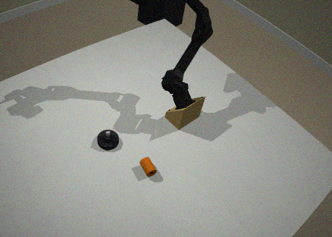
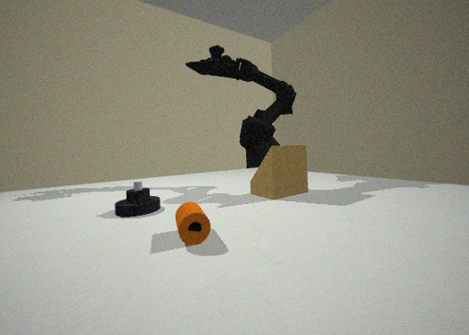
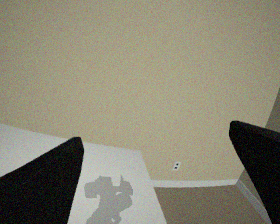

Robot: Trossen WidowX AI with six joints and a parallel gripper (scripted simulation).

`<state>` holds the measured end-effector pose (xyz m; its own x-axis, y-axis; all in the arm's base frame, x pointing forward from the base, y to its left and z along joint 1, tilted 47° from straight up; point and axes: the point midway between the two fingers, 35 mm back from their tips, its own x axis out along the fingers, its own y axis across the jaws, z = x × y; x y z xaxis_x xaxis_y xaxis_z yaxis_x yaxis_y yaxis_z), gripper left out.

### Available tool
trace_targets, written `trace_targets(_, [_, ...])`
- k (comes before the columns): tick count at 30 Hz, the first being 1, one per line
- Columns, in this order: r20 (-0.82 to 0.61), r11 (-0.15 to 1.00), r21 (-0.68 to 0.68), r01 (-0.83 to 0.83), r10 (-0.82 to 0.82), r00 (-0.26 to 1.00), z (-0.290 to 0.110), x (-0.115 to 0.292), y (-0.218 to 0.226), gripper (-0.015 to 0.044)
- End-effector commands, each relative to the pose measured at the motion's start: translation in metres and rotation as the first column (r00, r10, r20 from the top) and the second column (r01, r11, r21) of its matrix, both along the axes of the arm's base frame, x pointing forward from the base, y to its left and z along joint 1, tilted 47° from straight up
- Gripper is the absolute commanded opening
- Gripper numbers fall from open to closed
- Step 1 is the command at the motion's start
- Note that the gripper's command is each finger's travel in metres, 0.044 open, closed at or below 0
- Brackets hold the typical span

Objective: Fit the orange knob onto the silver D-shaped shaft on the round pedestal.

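— Orange knob [image 2: 193, 223] first, since it is nearest to us in the exterior view: we see it lying on its side on the white bench [image 2: 357, 271], toward the near edge, with its D-shaped hole facing that edge rather than the bench.

— Agreed. We read its long axis as horizontal, running roughly from the near edge back toward the arm's base, so it will have to be tipped upright before it can go on anything.

— Just behind it, a little toward the left edge, we have the dark round pedestal [image 2: 137, 204] with the silver shaft [image 2: 137, 185] standing up from its middle. Knob and pedestal are near each other but apart.

— Then the tan wedge block [image 2: 282, 173] at mid-bench in front of the arm, and farthest off, the gripper [image 2: 196, 66] raised high above all of it.

— We take the jaws to be spread wide with nothing between them; the wrist view shows two dark fingers at its lower corners, with wall and the far bench corner beyond them.

— So the knob lies well below the jaws and toward the near edge. We judge the coming move to be a long descent, with the jaws turned to close across the knob's round sides.
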<state>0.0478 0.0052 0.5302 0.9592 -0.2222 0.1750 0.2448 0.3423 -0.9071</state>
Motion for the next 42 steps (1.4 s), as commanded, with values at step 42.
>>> trace_targets(42, [-0.812,0.839,-0.544,0.000,-0.526,-0.252,-0.581,0.238,0.048,0.0440])
